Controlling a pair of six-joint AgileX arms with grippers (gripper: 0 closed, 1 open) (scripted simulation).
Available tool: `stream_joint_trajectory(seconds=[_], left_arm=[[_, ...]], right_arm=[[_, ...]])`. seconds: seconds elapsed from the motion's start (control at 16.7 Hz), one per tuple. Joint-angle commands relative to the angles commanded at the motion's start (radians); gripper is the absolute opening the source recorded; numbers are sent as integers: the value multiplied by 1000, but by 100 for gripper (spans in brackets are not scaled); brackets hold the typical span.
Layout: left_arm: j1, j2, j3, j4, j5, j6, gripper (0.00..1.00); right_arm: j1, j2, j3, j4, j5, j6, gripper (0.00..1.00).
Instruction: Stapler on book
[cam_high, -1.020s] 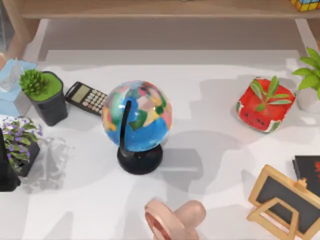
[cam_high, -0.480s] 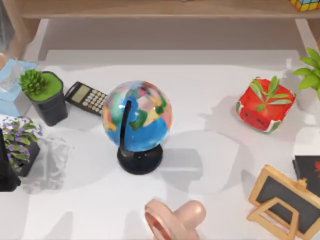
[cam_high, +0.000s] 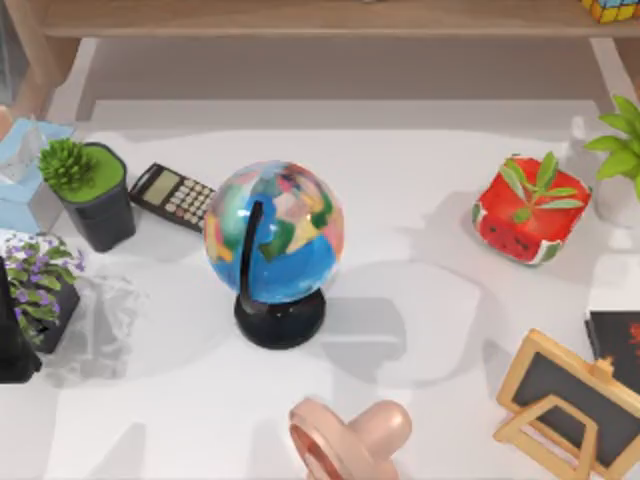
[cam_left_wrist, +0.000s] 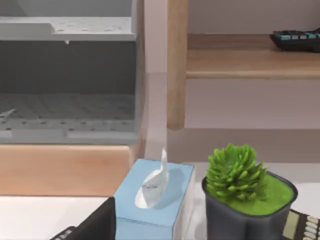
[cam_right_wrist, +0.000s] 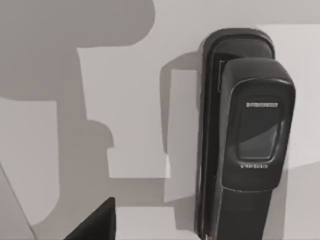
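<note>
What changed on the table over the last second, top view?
Nothing on the table visibly moved; only the shadows across the white table near the red cube planter shifted slightly. The globe, calculator, chalkboard and book at the right edge sit as before. Nothing was taken hold of or let go. The right wrist view looks down on the black stapler lying on the table.

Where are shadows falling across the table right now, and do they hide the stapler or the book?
Top view: soft grey shadows spread over the white table beside the globe; the book at the right edge stays readable. Right wrist view: hard-edged shadows surround the black stapler, whose outline stays clear.
</note>
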Motion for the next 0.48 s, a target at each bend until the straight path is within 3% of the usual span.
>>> stream_joint_trajectory(seconds=[0.48], left_arm=[[0,0,0,0,0,0,100]], right_arm=[[-6,-17,-112,95,-2,-7,100]])
